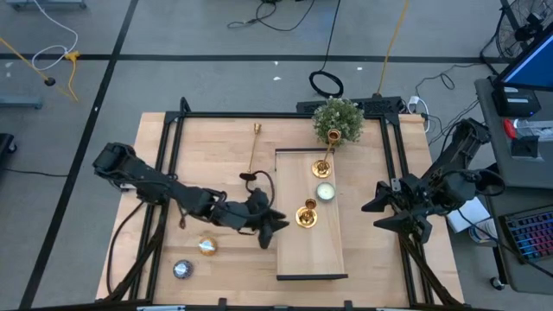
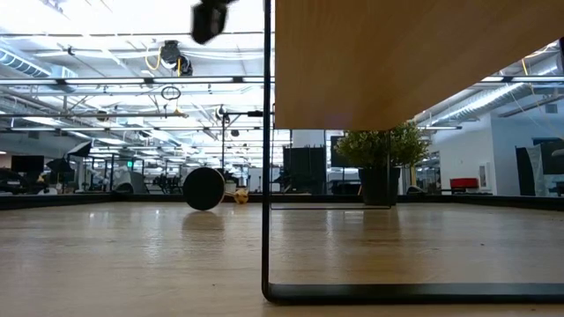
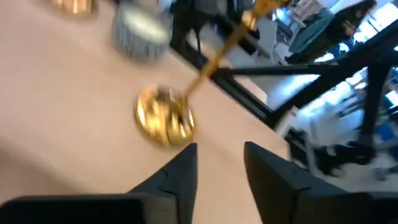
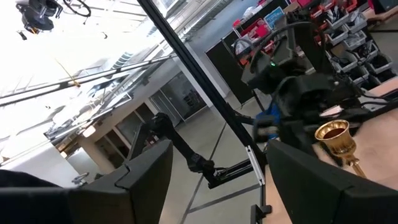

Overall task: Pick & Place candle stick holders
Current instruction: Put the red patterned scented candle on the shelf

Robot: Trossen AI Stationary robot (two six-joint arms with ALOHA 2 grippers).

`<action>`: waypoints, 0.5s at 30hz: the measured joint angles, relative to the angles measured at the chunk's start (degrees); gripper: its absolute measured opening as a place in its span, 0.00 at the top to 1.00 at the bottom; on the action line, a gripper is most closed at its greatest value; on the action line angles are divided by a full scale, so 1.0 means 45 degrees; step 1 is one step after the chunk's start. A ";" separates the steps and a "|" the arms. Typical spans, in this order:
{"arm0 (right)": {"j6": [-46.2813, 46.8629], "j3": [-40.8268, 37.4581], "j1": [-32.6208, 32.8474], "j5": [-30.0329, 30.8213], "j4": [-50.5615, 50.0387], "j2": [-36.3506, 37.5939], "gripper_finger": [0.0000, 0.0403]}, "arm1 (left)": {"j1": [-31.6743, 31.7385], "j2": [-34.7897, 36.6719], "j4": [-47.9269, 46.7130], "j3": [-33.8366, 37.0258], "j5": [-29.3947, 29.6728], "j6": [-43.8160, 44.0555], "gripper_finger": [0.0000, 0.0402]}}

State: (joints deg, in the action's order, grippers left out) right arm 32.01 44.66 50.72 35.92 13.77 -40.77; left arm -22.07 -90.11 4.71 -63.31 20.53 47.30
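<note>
Two gold candle stick holders stand by their round bases on a raised wooden shelf (image 1: pixel 311 255): one (image 1: pixel 307 214) near the middle of its width, one (image 1: pixel 321 164) farther back by the plant. A third, slim holder (image 1: pixel 253 149) lies on the table left of the shelf. My left gripper (image 1: pixel 275 226) is open just left of the nearer holder (image 3: pixel 165 115), with nothing between its fingers (image 3: pixel 180 174). My right gripper (image 1: pixel 373 214) waits open at the shelf's right side; its wrist view (image 4: pixel 217 180) shows that holder's cup (image 4: pixel 336 134).
A silver tealight disc (image 1: pixel 325 192) sits on the shelf between the two holders. Two more discs (image 1: pixel 207 246) (image 1: pixel 182 269) lie on the table at the near left. A green potted plant (image 1: pixel 337 121) stands at the back. The shelf's black leg frame (image 2: pixel 266 176) stands on the table.
</note>
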 joint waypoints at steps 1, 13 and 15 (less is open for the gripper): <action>-0.0078 0.0000 0.0000 0.0000 -0.0006 -0.0005 0.37 | -0.0065 0.0174 -0.0476 0.0000 -0.0252 0.0692 0.69; -0.0369 0.0000 0.0000 0.0000 -0.0100 0.0000 0.37 | -0.1831 0.0881 -0.7340 0.0000 -0.7860 0.7826 0.93; -0.0369 0.0000 0.0000 0.0000 -0.0167 -0.0005 0.37 | -0.2108 0.0881 -0.8570 0.0000 -0.9190 0.8946 0.95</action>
State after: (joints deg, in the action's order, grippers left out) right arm 30.35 44.66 50.72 35.92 13.02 -40.80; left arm -31.55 -86.15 -33.86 -63.31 -20.83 87.56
